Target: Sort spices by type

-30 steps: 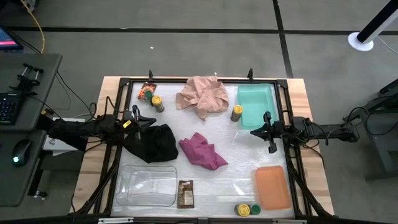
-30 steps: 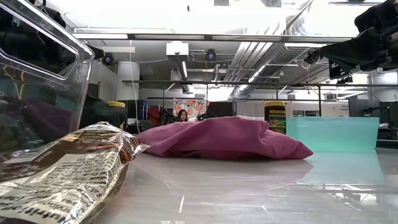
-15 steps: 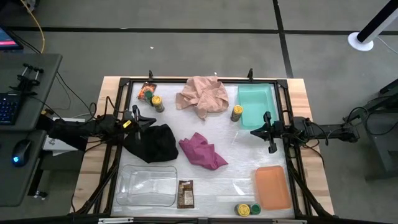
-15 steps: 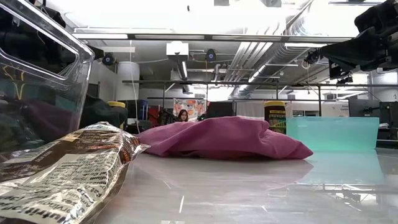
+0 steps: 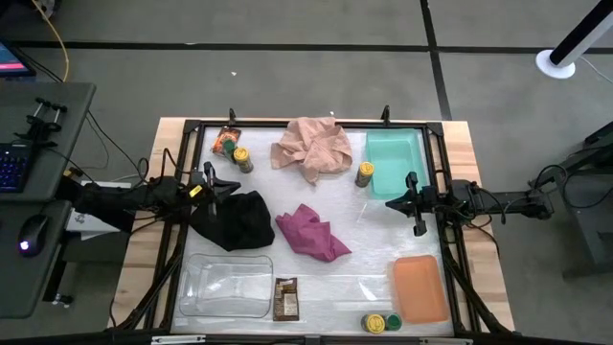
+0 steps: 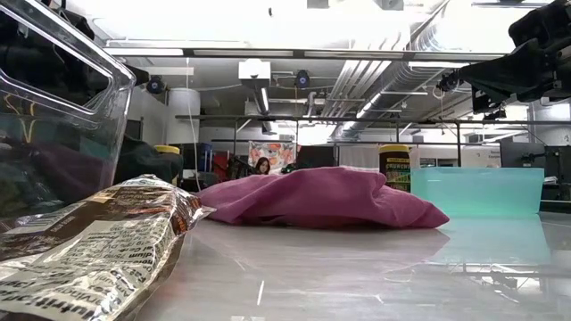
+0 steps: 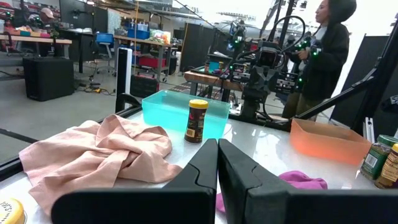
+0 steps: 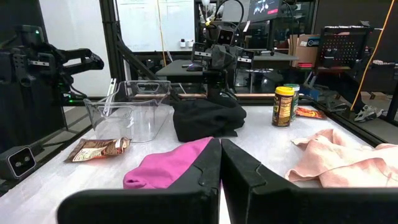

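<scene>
In the high view, one yellow-lidded jar (image 5: 242, 158) stands by the orange-red packet (image 5: 226, 141) at the far left. Another yellow-lidded jar (image 5: 365, 173) stands next to the teal tray (image 5: 394, 158). A yellow-lidded and a green-lidded jar (image 5: 381, 323) stand together at the near edge. The dark brown packet (image 5: 285, 298) lies flat beside the clear tray (image 5: 227, 285). My left gripper (image 5: 213, 182) hovers shut at the table's left side, over the black cloth's edge. My right gripper (image 5: 410, 203) hovers shut at the right side, near the teal tray. Neither touches anything.
A pink cloth (image 5: 311, 147) lies at the far middle, a magenta cloth (image 5: 311, 232) in the centre and a black cloth (image 5: 239, 220) left of it. An orange tray (image 5: 420, 287) sits near right. A person (image 7: 323, 50) stands beyond the table's right side.
</scene>
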